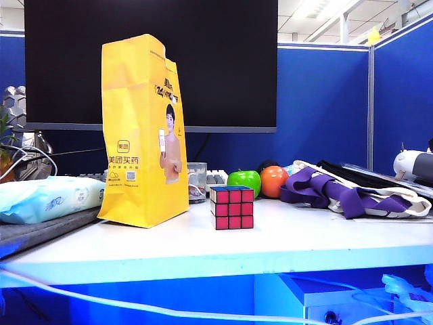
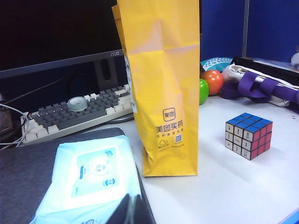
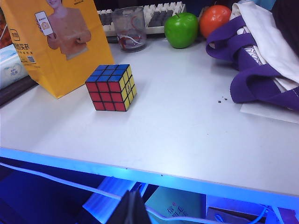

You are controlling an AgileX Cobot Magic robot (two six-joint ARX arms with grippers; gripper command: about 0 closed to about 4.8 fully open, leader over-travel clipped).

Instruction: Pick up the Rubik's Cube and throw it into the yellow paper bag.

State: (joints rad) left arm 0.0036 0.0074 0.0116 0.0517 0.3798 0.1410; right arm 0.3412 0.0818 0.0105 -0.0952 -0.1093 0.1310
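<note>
White table [image 1: 203,247] holds your Rubik's Cube [image 1: 232,207], just right of the yellow paper bag [image 1: 142,132], not touching it. Both claws, left gripper [image 2: 130,210] and right gripper [image 3: 131,211], are pinched closed, empty, well back from the cube, so nothing is picked up yet.

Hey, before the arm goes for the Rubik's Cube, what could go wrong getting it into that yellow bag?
1. The yellow paper bag stands tall and narrow, beside the Rubik's Cube; a low throw may hit its wall and tip it.
2. The green apple and glass cup sit just behind the cube; an overshoot could knock them.
3. Both grippers, left and right, are shut and far back; they must open first.
</note>
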